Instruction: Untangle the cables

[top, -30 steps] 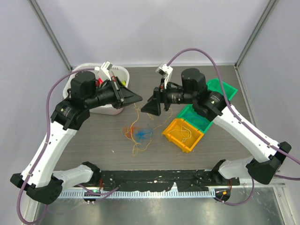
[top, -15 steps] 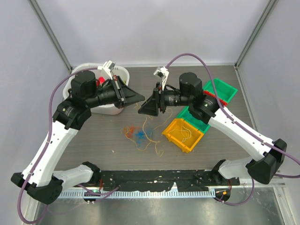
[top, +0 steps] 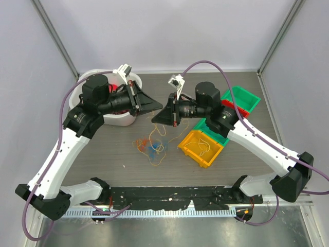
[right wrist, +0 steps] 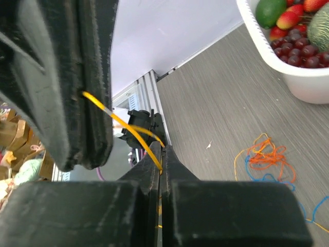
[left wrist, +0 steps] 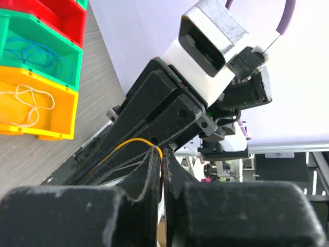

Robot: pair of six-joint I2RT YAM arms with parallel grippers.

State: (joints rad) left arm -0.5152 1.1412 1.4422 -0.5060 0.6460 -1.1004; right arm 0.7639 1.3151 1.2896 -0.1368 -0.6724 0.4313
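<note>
The cables lie as a loose tangle (top: 150, 146) of orange, blue and yellow wire on the table, also in the right wrist view (right wrist: 264, 157). One yellow cable (top: 153, 131) rises from it to both grippers, which meet tip to tip above the table. My right gripper (top: 153, 119) (right wrist: 163, 149) is shut on this yellow cable (right wrist: 128, 131). My left gripper (top: 156, 106) (left wrist: 164, 154) has its jaws only a sliver apart, with the same yellow cable (left wrist: 133, 141) running in between them.
A yellow bin (top: 191, 149) holding a white wire (top: 204, 146) stands right of the tangle, with green (top: 214, 136), red (top: 230, 106) and green (top: 250, 99) bins behind it. A white basket (top: 122, 119) of fruit stands at the back left.
My right gripper was open and has shut on the yellow cable. The left gripper has swung right to meet it. The hanging yellow cable has shifted slightly.
</note>
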